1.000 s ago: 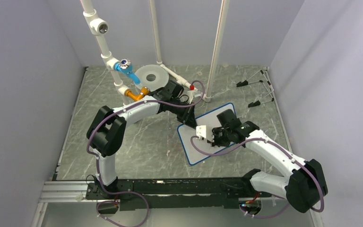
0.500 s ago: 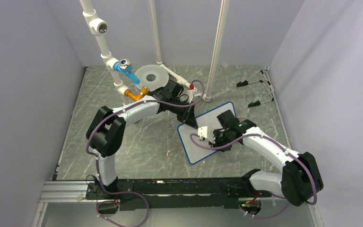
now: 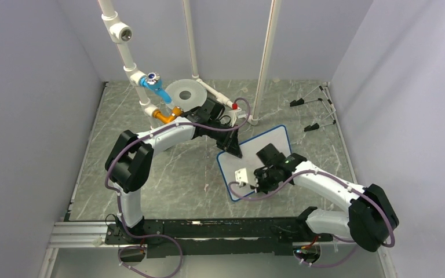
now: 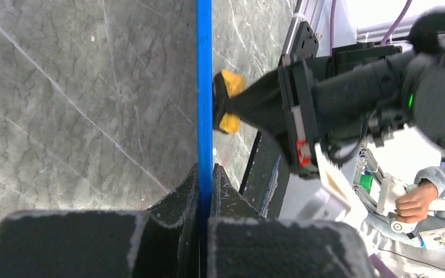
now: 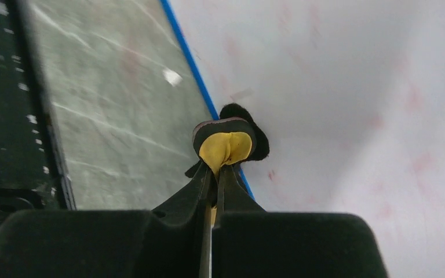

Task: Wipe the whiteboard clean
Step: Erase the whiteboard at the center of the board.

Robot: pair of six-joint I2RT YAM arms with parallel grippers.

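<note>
Left hand point(image 4: 204, 176) clamps the board point(image 3: 259, 142) by its rim. Right hand point(image 5: 215, 174) pinches the eraser point(image 5: 225, 146) at the board's edge. From there the eraser may slip off, leaving faint red smears point(image 5: 417, 99).

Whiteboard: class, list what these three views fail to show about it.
- Top external: part of the whiteboard face is hidden under the right arm; leftover marks too small.
- Left wrist: board edge-on in the left gripper; face unseen.
- Right wrist: pink smears blurred, unreadable; the eraser pad in the right gripper hides its contact patch.
</note>
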